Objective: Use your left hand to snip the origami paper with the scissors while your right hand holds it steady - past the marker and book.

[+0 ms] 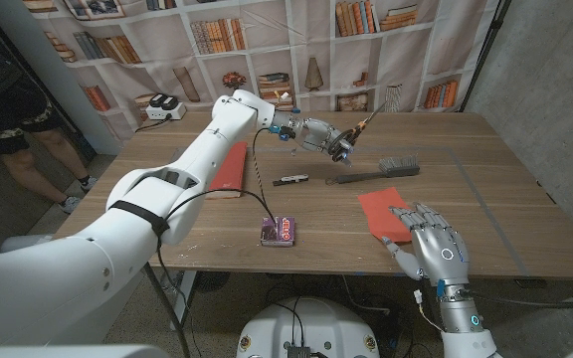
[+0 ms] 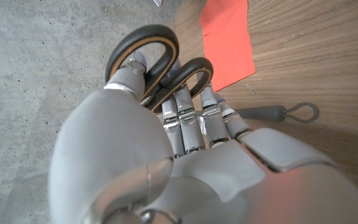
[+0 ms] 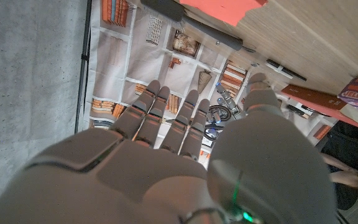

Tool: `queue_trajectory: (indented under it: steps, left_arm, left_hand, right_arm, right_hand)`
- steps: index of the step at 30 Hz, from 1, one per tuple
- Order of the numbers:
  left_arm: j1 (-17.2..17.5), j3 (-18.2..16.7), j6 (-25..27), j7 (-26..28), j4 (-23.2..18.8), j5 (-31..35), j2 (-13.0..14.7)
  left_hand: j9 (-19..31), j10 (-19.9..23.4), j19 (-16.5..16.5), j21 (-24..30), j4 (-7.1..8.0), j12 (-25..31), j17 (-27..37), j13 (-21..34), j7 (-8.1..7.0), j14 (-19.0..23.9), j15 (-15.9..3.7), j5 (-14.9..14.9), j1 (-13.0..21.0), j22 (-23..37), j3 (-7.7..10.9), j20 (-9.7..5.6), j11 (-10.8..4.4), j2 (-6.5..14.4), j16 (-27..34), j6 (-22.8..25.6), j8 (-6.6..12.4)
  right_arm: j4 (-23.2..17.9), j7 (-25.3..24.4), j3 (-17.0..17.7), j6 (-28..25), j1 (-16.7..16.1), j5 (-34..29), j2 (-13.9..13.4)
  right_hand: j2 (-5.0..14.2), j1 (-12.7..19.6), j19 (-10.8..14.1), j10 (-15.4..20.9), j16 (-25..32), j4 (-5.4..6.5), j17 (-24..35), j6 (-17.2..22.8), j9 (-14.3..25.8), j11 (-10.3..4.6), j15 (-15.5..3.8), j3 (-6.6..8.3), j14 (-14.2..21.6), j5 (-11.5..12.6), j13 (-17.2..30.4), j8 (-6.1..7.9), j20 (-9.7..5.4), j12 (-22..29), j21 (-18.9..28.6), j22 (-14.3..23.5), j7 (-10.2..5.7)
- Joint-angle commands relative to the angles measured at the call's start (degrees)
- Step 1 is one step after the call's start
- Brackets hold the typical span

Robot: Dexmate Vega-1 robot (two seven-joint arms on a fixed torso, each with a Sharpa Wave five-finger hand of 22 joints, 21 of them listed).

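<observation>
The red origami paper (image 1: 381,211) lies on the wooden table (image 1: 505,189) at the front right; it also shows as the paper (image 2: 229,37) and the paper (image 3: 222,9). My left hand (image 1: 326,134) is raised over the table's back middle, well behind the paper. It grips the scissors (image 1: 359,127), whose tips point up and to the right. The black scissor handles (image 2: 160,62) sit around the fingers of that hand (image 2: 185,162). My right hand (image 1: 431,241) has its fingers spread at the paper's near right corner and holds nothing; whether it touches the paper is unclear. The same hand (image 3: 166,155) appears with fingers apart.
A black marker (image 1: 289,180) and a red book (image 1: 232,167) lie left of the paper. A grey brush (image 1: 381,169) lies just behind the paper, its looped handle (image 2: 284,113) close by. A purple box (image 1: 279,231) sits near the front edge. A person stands at the back left.
</observation>
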Motion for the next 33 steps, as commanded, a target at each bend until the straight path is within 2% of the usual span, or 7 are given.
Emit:
queue_trajectory:
  steps: [1, 11, 25, 33]
  left_arm:
    - [2.24, -0.33, 3.86, 1.88, -5.03, -0.26, 1.14]
    - [3.53, 0.35, 5.34, 1.77, -8.28, -1.67, 2.69]
    - [4.04, 0.72, 5.20, 2.45, -8.33, -3.23, 3.65]
    - [5.10, 0.44, 6.06, 3.51, -10.02, -3.83, 4.68]
  left_hand:
    - [-0.10, 6.59, 0.33, -0.13, 8.99, 0.22, 0.18, 0.16, -0.08, 10.67, -12.66, 0.25, -4.27, 0.15, 10.52, 0.21, -6.72, 4.58, 0.00, 0.33, 0.19]
    - [-0.08, 6.71, 0.86, -0.02, 8.77, 0.31, 0.18, 0.04, 0.16, 10.59, -12.36, 0.28, -4.38, 0.14, 10.74, 0.73, -6.97, 4.55, -0.11, 0.36, 0.16]
    - [-0.01, 6.67, 1.16, -0.06, 8.66, 0.48, 0.25, 0.10, -0.02, 10.56, -12.30, 0.30, -4.70, 0.14, 10.95, 1.04, -6.73, 4.62, -0.16, 0.22, 0.07]
    - [-0.04, 6.22, 1.21, -0.13, 8.61, 0.38, 0.34, 0.09, -0.04, 10.13, -12.17, 0.28, -4.90, 0.14, 11.03, 1.32, -6.64, 4.66, -0.31, 0.17, -0.01]
  right_arm:
    - [4.72, 2.15, -4.04, -1.99, 3.75, -4.60, 0.36]
    - [8.20, 0.67, -4.84, -2.35, 5.39, -4.04, 1.43]
    - [12.32, -0.97, -5.95, -3.50, 7.39, -2.93, 2.58]
    - [13.98, -1.96, -6.26, -3.56, 8.65, -1.07, 3.39]
  right_hand:
    - [0.19, 1.17, 0.15, 0.35, -0.20, 0.05, 0.09, 0.30, 0.18, -0.02, -4.83, 0.66, 0.23, 0.33, 0.20, -0.06, -1.04, -0.23, -0.21, 0.17, -0.21]
    - [0.55, 3.28, 0.11, 0.14, -0.31, -0.12, 0.10, 0.25, 0.23, -0.05, -5.01, 1.42, 0.35, 0.74, 0.21, -0.26, -1.80, -0.73, -0.37, 0.20, -0.23]
    - [0.60, 5.19, 0.60, 1.15, 0.08, 0.27, 0.16, 1.36, 0.36, -0.08, -5.96, 1.92, 1.98, 1.17, 0.31, 0.00, -3.01, -1.00, -0.35, 0.27, -0.17]
    - [1.01, 6.62, 1.26, 4.35, 0.50, 0.95, 0.17, 4.57, 0.60, -0.15, -6.68, 2.24, 4.47, 1.58, 0.49, 1.08, -3.51, -0.75, -0.28, 0.37, -0.16]
